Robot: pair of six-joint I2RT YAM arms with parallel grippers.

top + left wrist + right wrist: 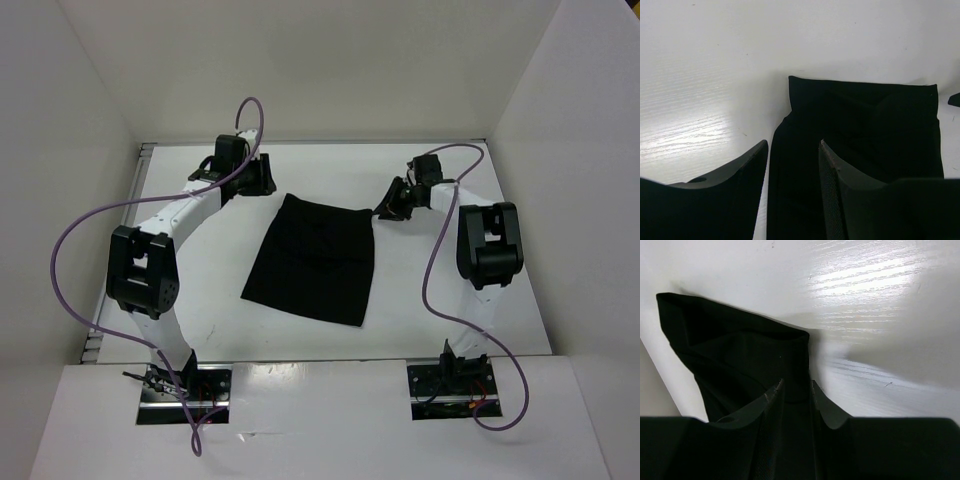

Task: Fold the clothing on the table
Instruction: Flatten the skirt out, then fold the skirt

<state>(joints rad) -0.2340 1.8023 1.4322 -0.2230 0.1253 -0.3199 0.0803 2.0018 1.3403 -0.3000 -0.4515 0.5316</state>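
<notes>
Count for you: one black garment point(315, 262), two arms, two grippers, two purple cables point(75, 235).

The garment lies flat mid-frame on the white table point(215, 335), slightly skewed. Its top edge is narrower than its bottom edge.

The left gripper point(264, 180) is just off the garment's upper-left corner. In the left wrist view point(792, 145) the jaws are about half open. One finger is over bare table, the other over fabric, and the garment's side edge runs up through the gap.

The right gripper point(383, 211) is at the upper-right corner. In the right wrist view point(796, 382) the gap is narrow and filled with black fabric (black on black, hard to read). You can't tell whether it's pinching the cloth or only straddling it.

Room to move: there's bare table left and right of the garment, plus a strip below it toward the bases. A metal rim point(140, 200) runs along the table's left edge. White walls point(320, 70) box in the top, left and right of the frame.
</notes>
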